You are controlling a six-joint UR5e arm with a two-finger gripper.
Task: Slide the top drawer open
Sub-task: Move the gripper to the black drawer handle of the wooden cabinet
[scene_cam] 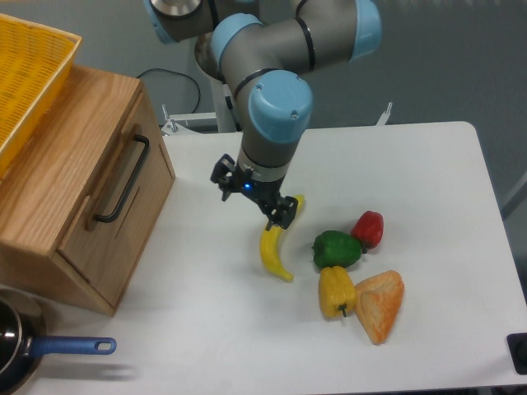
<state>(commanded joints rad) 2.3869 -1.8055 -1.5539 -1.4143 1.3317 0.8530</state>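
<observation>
Item list as I read it from my station, nearest first, all placed against the wooden cabinet at the left of the white tabletop.

1. Pan with a blue handle, at the front left corner, just in front of the cabinet.
2. Orange wedge, front right, well apart from the cabinet, touching the yellow pepper on its left.
3. Green pepper just behind the yellow one; red pepper touching its right side.
4. Banana, lying between the cabinet and the peppers, its far end under the gripper.
5. Gripper, pointing down over the tabletop, right of the cabinet front and well apart from it. I see it holding nothing; the two black parts at its end stand apart, so I read it as spread.
6. Drawer, the cabinet's upper front panel, facing right, shut flush as far as I can tell. Black bar handle runs along it, untouched.
7. Yellow basket, sitting on top of the cabinet at the far left.
8. Arm base, behind the tabletop.
</observation>
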